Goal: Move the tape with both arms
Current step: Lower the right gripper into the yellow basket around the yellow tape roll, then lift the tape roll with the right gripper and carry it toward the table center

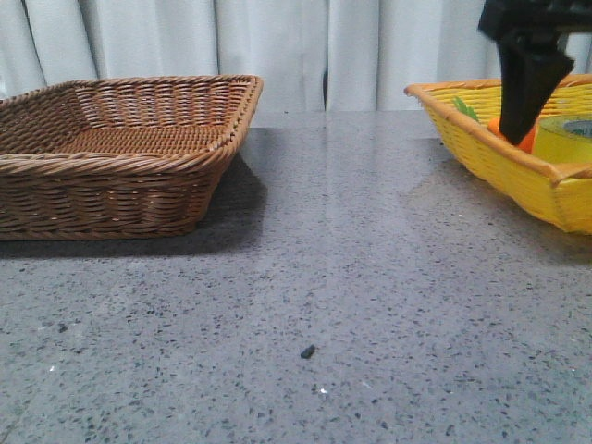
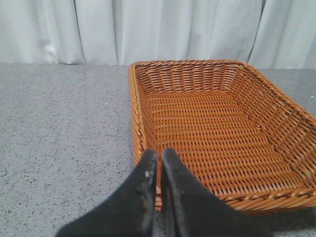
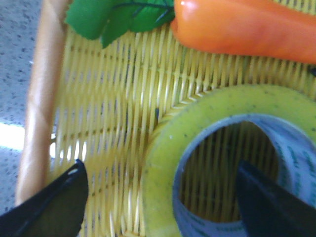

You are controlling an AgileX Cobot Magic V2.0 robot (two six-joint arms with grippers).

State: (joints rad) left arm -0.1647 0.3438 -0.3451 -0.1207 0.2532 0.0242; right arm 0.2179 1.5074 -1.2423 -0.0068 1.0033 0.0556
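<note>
The yellow tape [image 3: 197,148] lies flat in the yellow basket [image 3: 42,98], its white core facing up. My right gripper [image 3: 163,200] is open and straddles the near wall of the roll: one finger [image 3: 57,210] is outside the roll and the other [image 3: 276,202] is inside the core. In the front view the right gripper [image 1: 523,120] reaches down into the yellow basket [image 1: 518,171] next to the tape [image 1: 566,139]. My left gripper [image 2: 159,158] is shut and empty, over the near rim of the brown wicker basket [image 2: 140,128].
An orange carrot [image 3: 247,29] with green leaves [image 3: 113,17] lies in the yellow basket beside the tape, and also shows in the front view [image 1: 527,141]. The brown basket [image 1: 120,162] stands at the left on the grey speckled table [image 1: 333,277].
</note>
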